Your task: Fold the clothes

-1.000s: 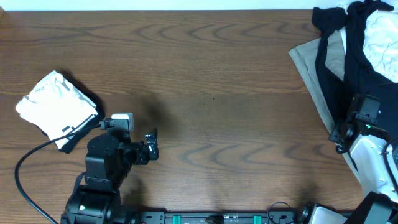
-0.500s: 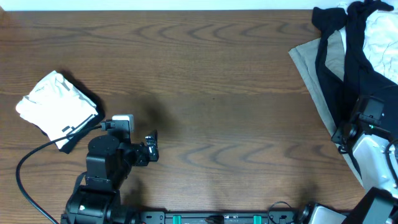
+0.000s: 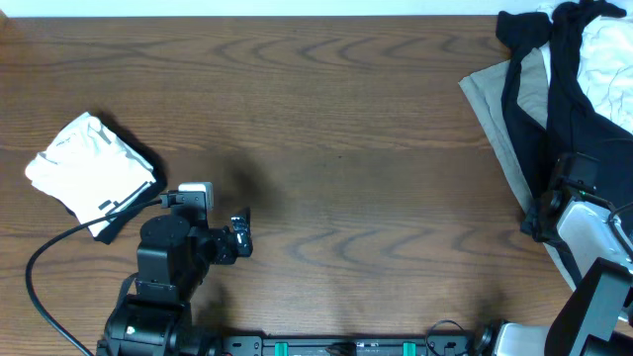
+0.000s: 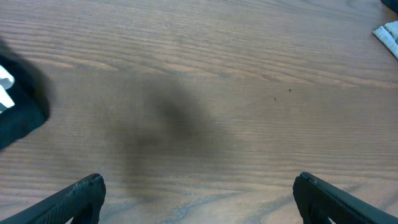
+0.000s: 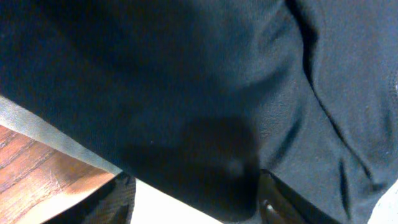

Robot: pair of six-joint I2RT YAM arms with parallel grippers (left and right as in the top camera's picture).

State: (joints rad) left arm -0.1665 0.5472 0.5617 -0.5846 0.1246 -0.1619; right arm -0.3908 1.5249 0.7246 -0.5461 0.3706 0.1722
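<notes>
Item 1: brown wood-grain table [image 3: 356,129], lying bare across its middle.

Item 2: folded white garment [image 3: 91,173], resting at the table's left side.

Item 3: unfolded heap at the far right, where a black knit garment [image 3: 554,89] is draping over a beige cloth [image 3: 499,109], with a crumpled white cloth [image 3: 608,49] beside it in the corner.

Item 4: left gripper [image 3: 240,235], hovering over bare wood near the folded garment. Its jaws are standing wide apart and holding nothing.

Item 5: right gripper [image 3: 542,220], sitting at the lower edge of the heap. In the wrist view its fingers [image 5: 118,199] are standing apart, with black fabric bulging between them, not pinched.

Item 6: black cable [image 3: 49,257], looping beside the left arm.
</notes>
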